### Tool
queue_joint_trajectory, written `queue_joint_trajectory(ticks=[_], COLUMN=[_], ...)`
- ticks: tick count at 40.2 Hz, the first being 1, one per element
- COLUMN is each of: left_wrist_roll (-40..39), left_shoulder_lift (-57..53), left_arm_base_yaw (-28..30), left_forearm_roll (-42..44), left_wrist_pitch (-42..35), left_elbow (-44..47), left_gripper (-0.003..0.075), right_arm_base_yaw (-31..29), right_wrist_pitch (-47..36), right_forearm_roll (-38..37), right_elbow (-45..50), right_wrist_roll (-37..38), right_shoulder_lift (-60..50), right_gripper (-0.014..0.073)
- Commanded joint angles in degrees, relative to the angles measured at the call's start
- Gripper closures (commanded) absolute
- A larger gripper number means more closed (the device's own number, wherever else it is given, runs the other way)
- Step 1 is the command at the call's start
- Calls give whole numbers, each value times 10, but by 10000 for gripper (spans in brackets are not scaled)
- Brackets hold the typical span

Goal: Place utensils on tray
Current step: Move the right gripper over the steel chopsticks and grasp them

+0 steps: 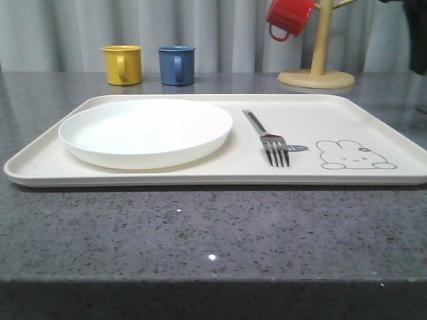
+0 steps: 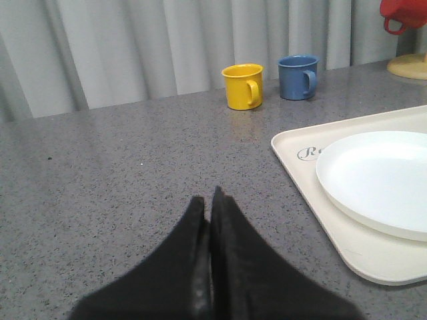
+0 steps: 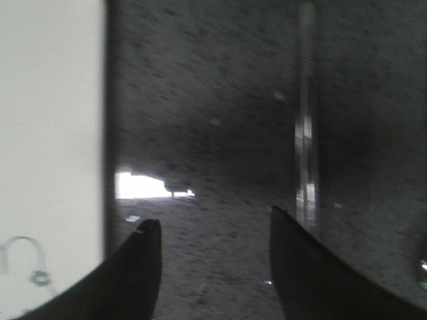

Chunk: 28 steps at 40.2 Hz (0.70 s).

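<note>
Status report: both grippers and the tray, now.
Left gripper shut, empty, over grey counter. Right gripper open beside a slim silver utensil off the tray. Cream rectangular tray holds round white plate, silver fork. Nothing blocking.

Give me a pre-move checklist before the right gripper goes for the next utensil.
1. Right gripper open: ok.
2. Slim shiny utensil lying on the counter ahead of its fingers: ok, though blurred; which piece, cannot tell.
3. Left gripper shut, empty, off the tray: ok.
4. Fork already on tray: ok.
5. Plate on tray: ok.
6. Free tray space to the right of the fork: ok.
</note>
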Motion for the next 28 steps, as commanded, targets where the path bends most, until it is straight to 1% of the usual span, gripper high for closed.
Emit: queue_joint_trajectory(ticks=[1, 6, 9, 28], left_wrist_roll=[-1, -1, -1, -1], left_shoulder_lift=[7, 7, 7, 7], left_arm_base_yaw=[-5, -5, -5, -5], left_forearm_roll=[-6, -6, -6, -6], left_wrist_pitch=[-49, -49, -50, -51], left_elbow=[-16, -16, -16, -16], left_gripper=[739, 739, 739, 739], right_arm_base_yaw=[-47, -82, -84, -83], right_wrist_pitch=[47, 15, 6, -15], right_forearm_roll=[-8, 2, 8, 9], right_elbow=[14, 44, 51, 55], right_wrist_roll=[-33, -57, -67, -67], right_shoulder_lift=[-31, -30, -25, 9], right_gripper=[205, 270, 272, 273])
